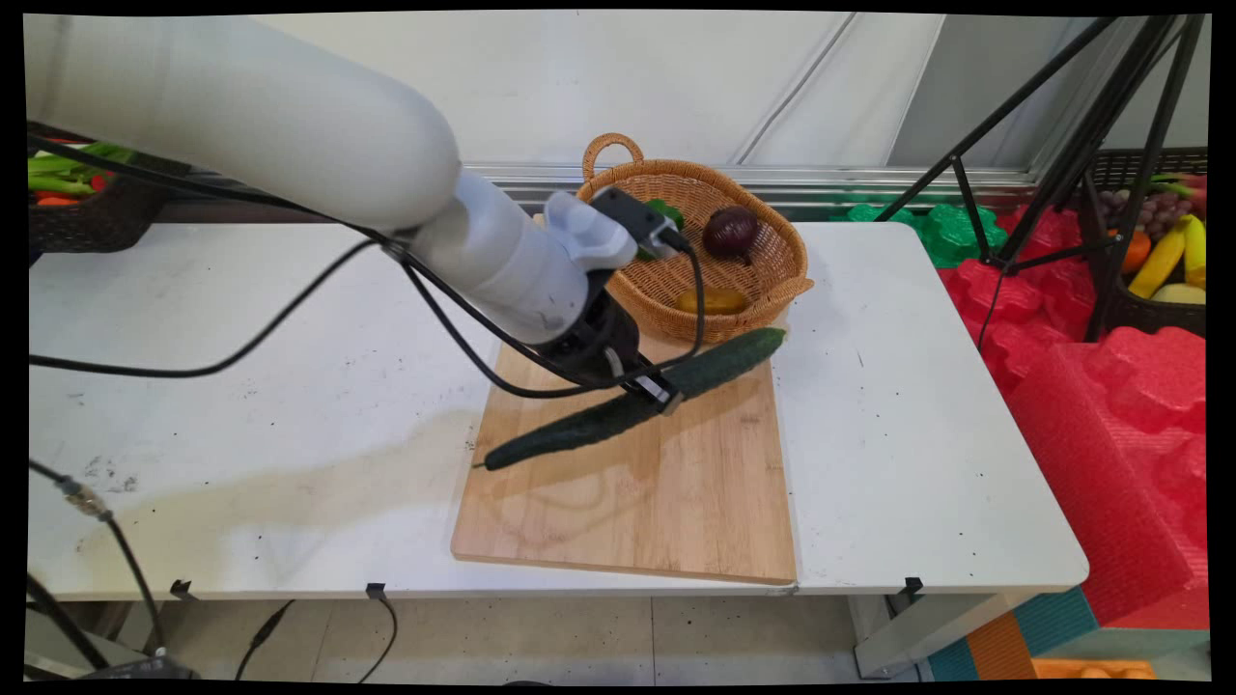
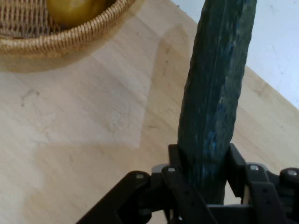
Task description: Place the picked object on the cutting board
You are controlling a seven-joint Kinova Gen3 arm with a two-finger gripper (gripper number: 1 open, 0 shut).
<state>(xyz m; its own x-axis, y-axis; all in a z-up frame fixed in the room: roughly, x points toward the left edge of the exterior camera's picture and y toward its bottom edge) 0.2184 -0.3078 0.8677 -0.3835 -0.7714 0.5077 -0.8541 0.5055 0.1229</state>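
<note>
Now clamped mid-length on cucumber (image 1: 628, 410): gripper (image 1: 649, 386), fingers (image 2: 180, 179) pressed to both sides of it in hand view. Cucumber dark green, long, slanted over board (image 1: 666, 502), far-right tip up beside basket (image 1: 763, 280) rim, near-left tip down at board's left edge. Shadow on the wood below most of its length; contact of near-left tip with board not resolvable. In hand view cucumber (image 2: 217, 93) rising from between the fingers, bumpy skin, crossing board (image 2: 84, 130) toward table (image 2: 280, 42) beyond.

Board: pale wood, rectangular, on white table (image 1: 241, 386), near edge close to table's near edge, far edge under basket.

Basket: woven, round, loop handle at far left, at far end of board. Inside: dark red round item (image 1: 731, 232) on far side, yellow item (image 1: 713, 301) on near side, something green (image 1: 664, 210) mostly hidden behind the wrist. In hand view basket (image 2: 42, 42) rim at top left with yellow item (image 2: 74, 11) inside.

Black cables (image 1: 290, 309) drooping from arm across table's left half. Brownish shadow of arm on table left of board.

Off table: dark crate (image 1: 87, 198) with vegetables at far left; black tripod (image 1: 1062, 154) at far right; second crate (image 1: 1159, 241) with grapes and bananas at right edge; red foam (image 1: 1110, 405) on floor to the right, green foam (image 1: 951, 232) behind it.
</note>
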